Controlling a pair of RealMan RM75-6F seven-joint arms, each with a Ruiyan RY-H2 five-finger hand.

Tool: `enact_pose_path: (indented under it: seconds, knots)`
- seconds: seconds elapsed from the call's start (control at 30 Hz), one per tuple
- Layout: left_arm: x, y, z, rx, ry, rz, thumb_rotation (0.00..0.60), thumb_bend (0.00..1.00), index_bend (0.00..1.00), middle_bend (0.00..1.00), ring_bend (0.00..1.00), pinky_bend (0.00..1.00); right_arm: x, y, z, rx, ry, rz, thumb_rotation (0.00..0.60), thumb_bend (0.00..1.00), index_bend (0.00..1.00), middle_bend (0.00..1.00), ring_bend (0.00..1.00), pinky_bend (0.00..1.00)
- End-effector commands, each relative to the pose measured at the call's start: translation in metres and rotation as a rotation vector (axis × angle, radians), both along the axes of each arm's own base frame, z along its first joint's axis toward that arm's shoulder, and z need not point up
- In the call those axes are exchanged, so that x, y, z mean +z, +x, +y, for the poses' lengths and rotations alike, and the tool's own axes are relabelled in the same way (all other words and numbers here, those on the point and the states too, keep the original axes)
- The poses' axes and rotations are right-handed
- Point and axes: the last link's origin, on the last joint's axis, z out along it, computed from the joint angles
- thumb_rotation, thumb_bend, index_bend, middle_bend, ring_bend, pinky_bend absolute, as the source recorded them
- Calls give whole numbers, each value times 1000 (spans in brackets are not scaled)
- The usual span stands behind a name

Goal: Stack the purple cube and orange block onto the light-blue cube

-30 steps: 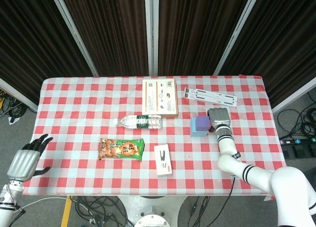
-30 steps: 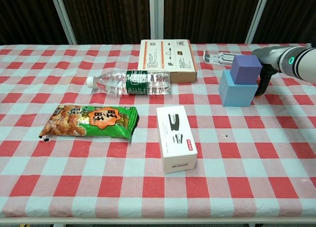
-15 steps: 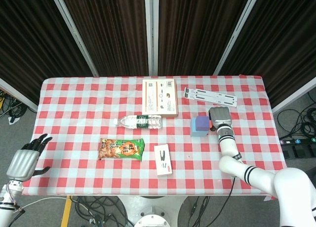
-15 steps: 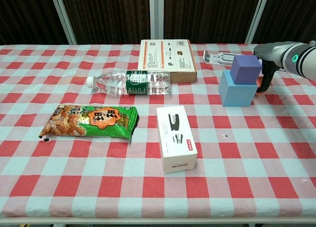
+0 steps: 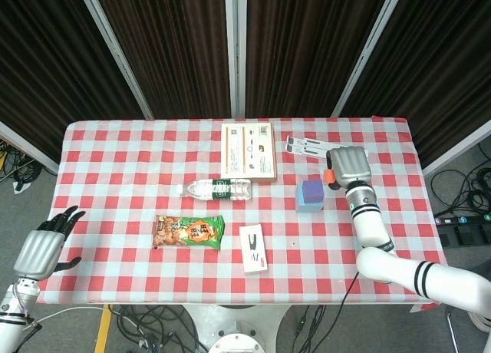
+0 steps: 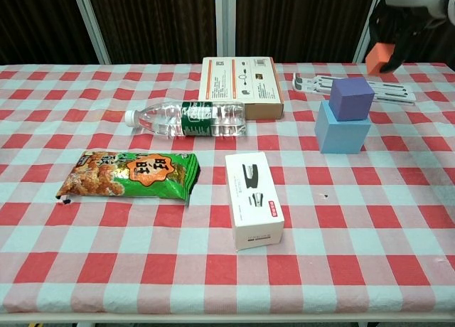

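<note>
The purple cube (image 6: 351, 98) (image 5: 312, 190) sits on top of the light-blue cube (image 6: 342, 130) (image 5: 306, 206) at the right of the table. My right hand (image 5: 349, 166) (image 6: 398, 18) is raised above and to the right of the stack, holding the orange block (image 6: 379, 57) (image 5: 327, 175) in its fingers. The block hangs in the air, clear of the cubes. My left hand (image 5: 40, 248) hangs off the table's left edge, fingers spread, holding nothing.
A water bottle (image 6: 186, 120) lies mid-table. A snack bag (image 6: 129, 175) and a white stapler box (image 6: 253, 199) lie nearer the front. A cardboard box (image 6: 240, 86) and a white folded stand (image 6: 353, 86) are behind the cubes.
My right hand rose from table level beside the light-blue cube, lifting the orange block up into the air. The left hand stayed put.
</note>
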Motion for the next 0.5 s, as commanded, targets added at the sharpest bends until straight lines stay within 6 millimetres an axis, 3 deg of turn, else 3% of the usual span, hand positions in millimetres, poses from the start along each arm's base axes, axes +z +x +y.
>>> enact_pose_path:
  seconds: [0.03, 0.23, 0.5]
  knots:
    - [0, 1, 0, -2, 1, 0, 600, 0, 190, 202, 203, 330, 23, 28, 0, 8, -33, 7, 600, 63, 570, 1000, 993, 947]
    - [1, 1, 0, 0, 1, -3, 600, 0, 190, 201, 203, 330, 14, 41, 2, -37, 12, 1, 600, 65, 570, 1000, 993, 947]
    - [2, -2, -1, 10, 0, -7, 600, 0, 190, 202, 203, 330, -15, 39, 2, -99, 91, 14, 600, 65, 570, 1000, 993, 947]
